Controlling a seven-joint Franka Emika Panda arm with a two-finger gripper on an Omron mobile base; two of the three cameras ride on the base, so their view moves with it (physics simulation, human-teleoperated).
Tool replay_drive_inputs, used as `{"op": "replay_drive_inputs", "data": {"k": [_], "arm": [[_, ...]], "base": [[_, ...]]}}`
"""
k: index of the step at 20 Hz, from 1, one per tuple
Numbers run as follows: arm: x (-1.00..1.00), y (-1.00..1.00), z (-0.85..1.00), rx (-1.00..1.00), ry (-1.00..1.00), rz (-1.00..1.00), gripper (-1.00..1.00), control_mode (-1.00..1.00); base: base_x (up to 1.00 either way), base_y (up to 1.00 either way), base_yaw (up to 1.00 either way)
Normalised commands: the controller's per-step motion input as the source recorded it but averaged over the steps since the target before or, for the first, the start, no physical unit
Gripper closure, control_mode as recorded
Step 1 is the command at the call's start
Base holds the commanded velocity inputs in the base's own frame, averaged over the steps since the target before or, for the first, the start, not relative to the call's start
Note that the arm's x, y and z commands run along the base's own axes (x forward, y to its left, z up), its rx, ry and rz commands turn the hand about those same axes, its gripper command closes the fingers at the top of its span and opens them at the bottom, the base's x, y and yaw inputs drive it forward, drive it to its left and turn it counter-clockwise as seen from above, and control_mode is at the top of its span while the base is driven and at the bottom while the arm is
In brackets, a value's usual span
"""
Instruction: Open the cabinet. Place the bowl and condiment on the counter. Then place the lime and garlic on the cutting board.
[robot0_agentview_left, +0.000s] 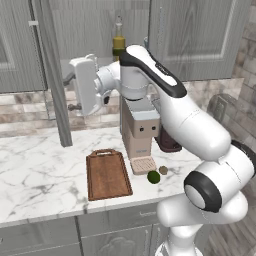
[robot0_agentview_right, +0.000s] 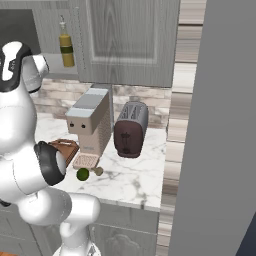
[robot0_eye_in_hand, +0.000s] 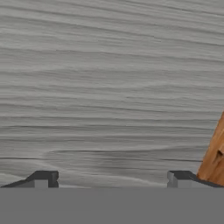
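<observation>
Up against the swung-open door (robot0_agentview_left: 56, 75) of the cabinet (robot0_agentview_left: 200, 35), the pincer (robot0_agentview_left: 70, 92) points at the door's inner face; in the hand view its two dark fingertips (robot0_eye_in_hand: 43, 178) stand wide apart before grey wood grain, with nothing between them. On the shelf inside the cabinet stands the condiment bottle (robot0_agentview_left: 118, 44), upright near the shelf's front edge; the bowl cannot be made out from either base view. Down on the marble bench (robot0_agentview_left: 35, 170), the cutting board (robot0_agentview_left: 107, 174) lies near the front edge, its loop handle toward the wall. Just right of it a beige coffee machine (robot0_agentview_left: 140, 132) stands, with a dark toaster (robot0_agentview_right: 131, 129) beside that. The lime (robot0_agentview_left: 154, 176) sits at the front of the machine's drip tray (robot0_agentview_left: 143, 165), apart from the board, and the garlic (robot0_agentview_left: 163, 170) lies just beside the lime, on its right.
</observation>
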Motion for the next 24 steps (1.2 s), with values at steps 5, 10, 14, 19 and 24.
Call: {"op": "replay_drive_inputs", "data": {"k": [5, 10, 14, 19, 24], "arm": [[-0.44, -0.38, 0.09, 0.02, -0.01, 0.00, -1.00, -1.00], [-0.35, -0.46, 0.07, 0.00, -0.06, -0.02, -1.00, -1.00], [-0.18, -0.41, 0.00, -0.01, -0.06, -0.05, -1.00, -1.00], [-0.01, -0.28, 0.00, -0.08, -0.06, -0.07, -1.00, -1.00], [0.00, -0.14, 0.00, -0.09, -0.07, -0.12, -1.00, -1.00]], "base": [[0.00, 0.00, 0.00], [0.00, 0.00, 0.00], [0.00, 0.00, 0.00], [0.00, 0.00, 0.00], [0.00, 0.00, 0.00]]}}
